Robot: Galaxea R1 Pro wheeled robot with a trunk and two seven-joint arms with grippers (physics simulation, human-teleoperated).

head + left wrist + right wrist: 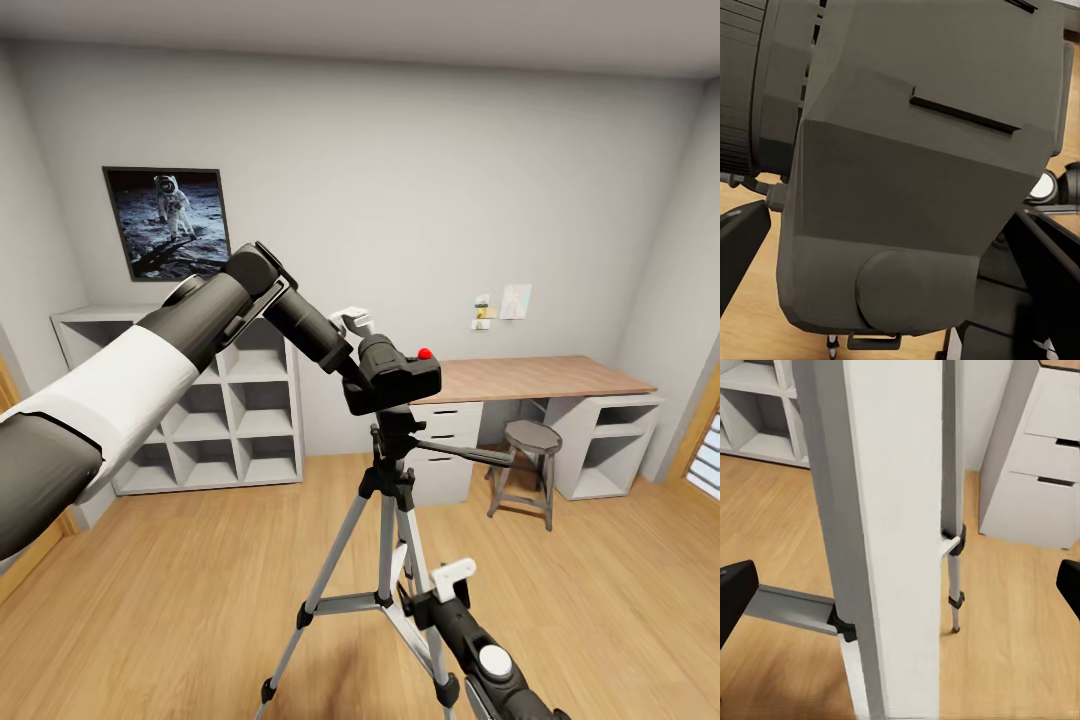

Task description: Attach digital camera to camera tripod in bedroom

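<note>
Already the digital camera [397,378] sat right at the top of the camera tripod [385,520], held there by the left gripper [352,352], which appeared pinched on the camera's body from the side nearer the shelves. In the left wrist view the camera [922,172] loomed huge between dark fingers [742,240], so the hold looked firm, though the contact points themselves were hidden.

The chief risk, as I judged it, was a false seat: whether the camera's base actually met the tripod head could not be made out, since the body covered the joint in the head view. Letting go on a poor seat would drop the camera to the wood floor [180,590]. A sideways push from the left arm could also tip the tripod, whose feet ran partly out of the picture.

The right gripper [452,585] hovered low beside a tripod leg; in the right wrist view its dark tips [735,592] stood spread to either side of the pale leg [892,540] without clearly touching it. A clumsy closing or nudge there might shift the stand.

Behind stood white cube shelves [235,400], the tabletop [540,377], and a stool [528,470].
</note>
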